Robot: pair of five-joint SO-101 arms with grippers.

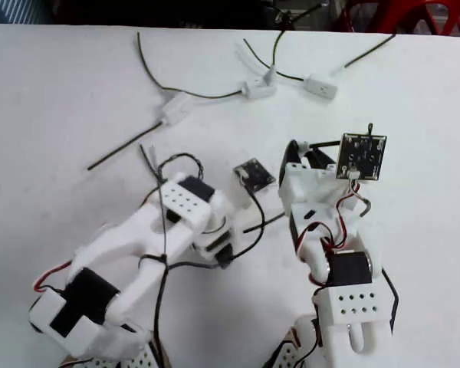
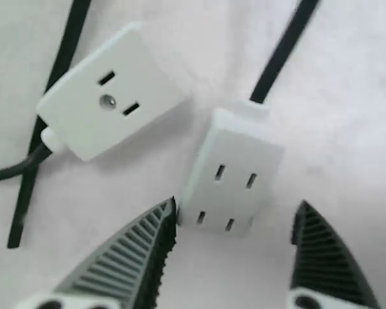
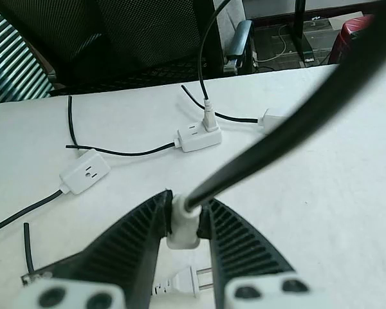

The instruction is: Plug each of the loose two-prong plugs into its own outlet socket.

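**Right pincer grips a plug, left pincer stands wide at a socket**

The right arm (image 1: 330,222) sits at about four o'clock on the white table (image 1: 61,115). The right pincer (image 3: 184,199) is closed tight on a white plug (image 3: 182,225). The plug's black cord (image 3: 289,122) runs up and away from the fingers. Below that pincer a second plug (image 3: 183,282) lies flat on the table with both prongs bare.

Three sockets lie toward the far edge. The first socket (image 1: 176,107) is at eleven o'clock. The middle socket (image 1: 259,88) is at twelve, with a seated plug (image 3: 209,121) standing in it. The third socket (image 1: 320,86) is at one o'clock, near the middle one but apart from it.

The left arm (image 1: 161,230) lies at about seven o'clock. The left pincer (image 2: 237,207) is spread wide and holds nothing. A four-slot socket (image 2: 235,174) lies between its tips. One ribbed finger (image 2: 148,251) is right at that socket's corner, though I cannot tell whether it touches. Near it, without touching, a square socket (image 2: 109,100) lies face up, showing two slots and a round hole.
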